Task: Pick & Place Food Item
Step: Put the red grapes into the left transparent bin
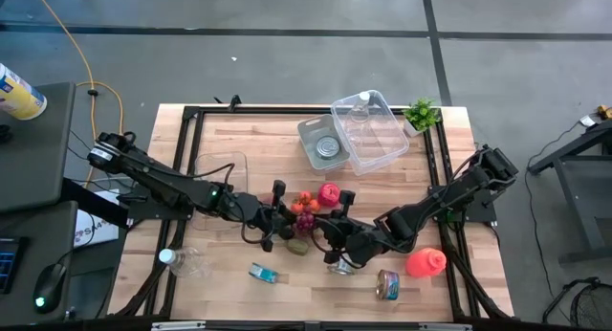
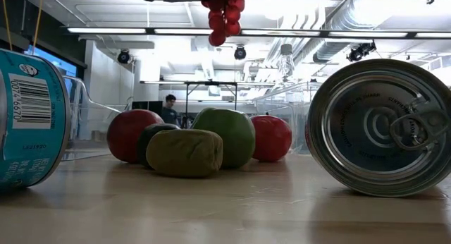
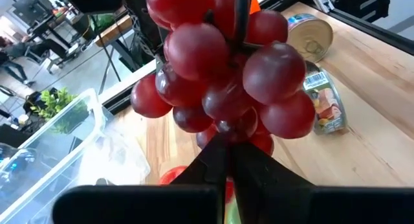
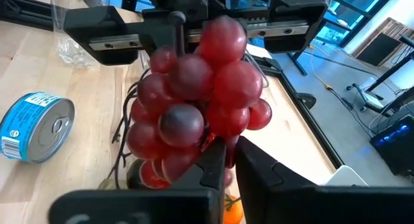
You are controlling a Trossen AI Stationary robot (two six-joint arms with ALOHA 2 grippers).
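1. Step: handover/lift of the grape bunch (image 4: 194, 101), mid-table, toward the near edge. Judging by both wrist views, both my grippers meet on it at once.
2. Left gripper (image 3: 226, 146): fingers pressed together, pinching the bunch from below in its own view; stem runs up past the grapes.
3. Right gripper (image 4: 223, 156): fingers nearly together too, tips pushed into the underside of the bunch. Touching for sure; real hold or not, can't tell.
4. Bunch is off the wood: low view shows it hanging above the other food, nothing under it.
5. Below/near it on the table: green apple (image 2: 225, 135), red apples, olive-coloured lump (image 2: 184, 152). Blue-label can (image 1: 265, 273) and a can on its side (image 1: 387, 285) lie nearer the near edge.
6. Likely drop spot, my guess: clear bin (image 1: 369, 130) or grey tray (image 1: 323, 143) by the far edge, right of centre.
7. Next move needs one gripper to let go, else the two pull against each other. Then carry to the far edge, keeping clear of the bin wall.
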